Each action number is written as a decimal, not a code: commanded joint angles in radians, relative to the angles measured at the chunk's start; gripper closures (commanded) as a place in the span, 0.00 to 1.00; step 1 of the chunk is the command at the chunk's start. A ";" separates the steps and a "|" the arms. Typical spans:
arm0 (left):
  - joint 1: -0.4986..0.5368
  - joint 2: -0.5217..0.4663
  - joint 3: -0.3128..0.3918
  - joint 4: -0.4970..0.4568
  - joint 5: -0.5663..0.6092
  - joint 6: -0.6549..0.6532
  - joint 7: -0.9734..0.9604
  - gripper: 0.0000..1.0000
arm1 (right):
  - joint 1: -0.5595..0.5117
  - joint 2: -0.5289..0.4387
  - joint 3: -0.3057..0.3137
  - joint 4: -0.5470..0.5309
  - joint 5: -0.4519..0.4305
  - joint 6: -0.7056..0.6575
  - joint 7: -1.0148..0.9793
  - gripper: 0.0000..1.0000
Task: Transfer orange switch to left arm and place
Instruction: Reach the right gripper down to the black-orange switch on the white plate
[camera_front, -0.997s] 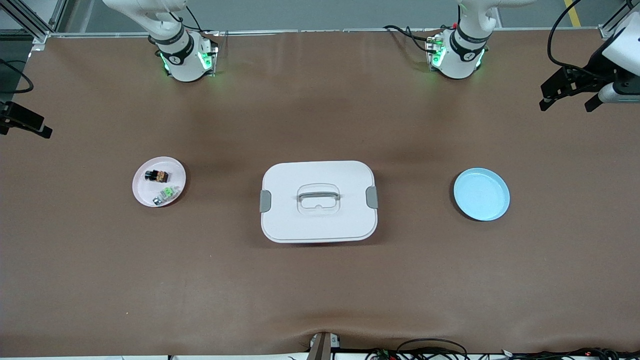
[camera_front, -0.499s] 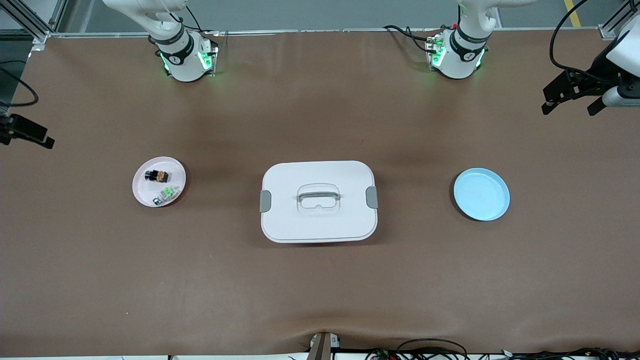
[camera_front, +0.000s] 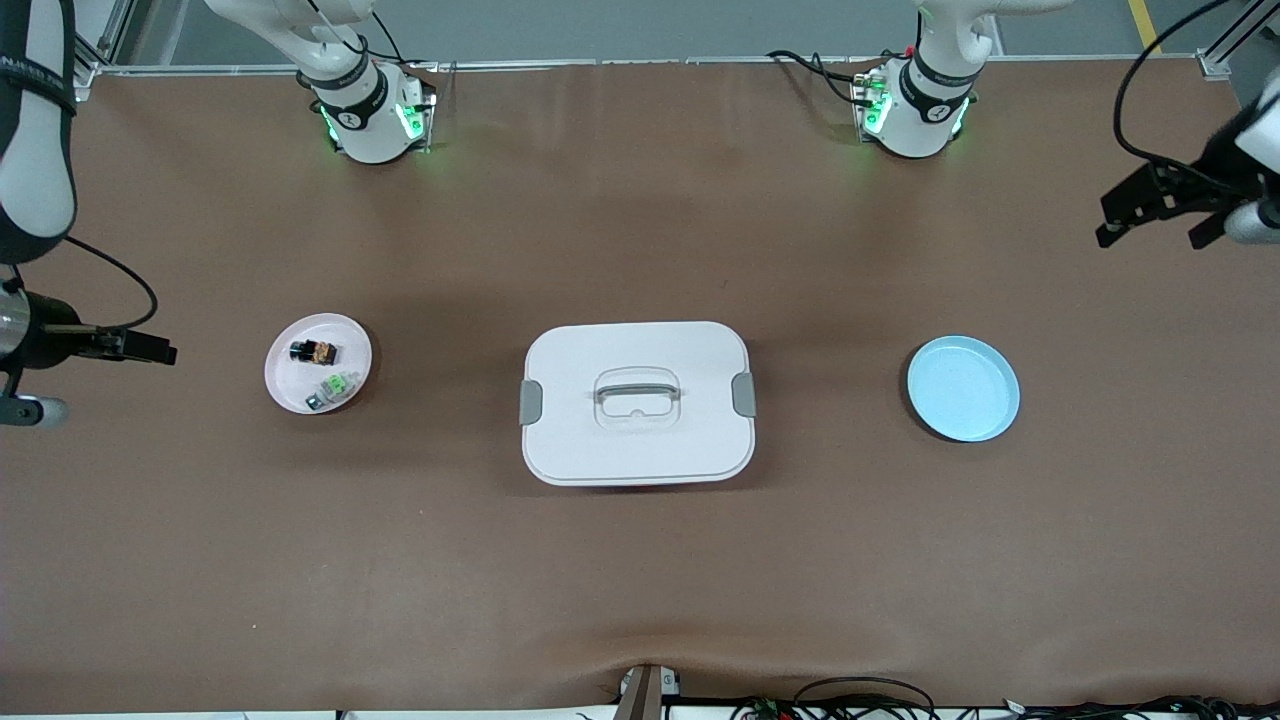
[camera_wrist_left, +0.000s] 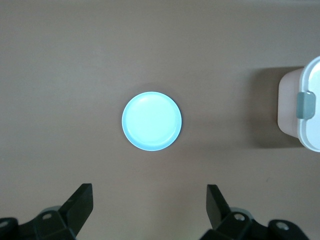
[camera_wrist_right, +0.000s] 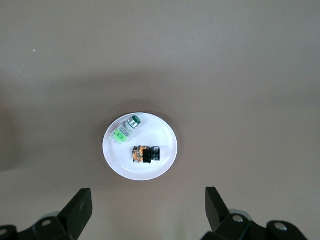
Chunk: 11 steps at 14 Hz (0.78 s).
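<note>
While the orange switch (camera_front: 313, 351) lies untouched on the pink plate (camera_front: 285, 380), both the right gripper (camera_wrist_right: 147, 210) and left gripper (camera_wrist_left: 149, 207) hang spread and empty, so everything remains.

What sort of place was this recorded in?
Most likely a robotics lab bench: a brown-covered table with aluminium framing at its edge, cables along the front, and two fixed arm bases.

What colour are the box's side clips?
Grey, on the large white rounded box; its side clips show best in the front view.
</note>
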 joint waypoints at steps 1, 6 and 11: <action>-0.050 0.053 0.042 0.086 0.014 -0.048 0.020 0.00 | -0.027 0.020 0.006 -0.035 0.012 0.062 -0.009 0.00; -0.070 0.056 0.042 0.086 0.023 -0.048 0.019 0.00 | -0.049 -0.019 0.006 -0.294 0.028 0.262 -0.007 0.00; -0.060 0.076 0.039 0.094 0.024 -0.048 0.020 0.00 | -0.057 -0.078 0.006 -0.515 0.060 0.435 -0.009 0.00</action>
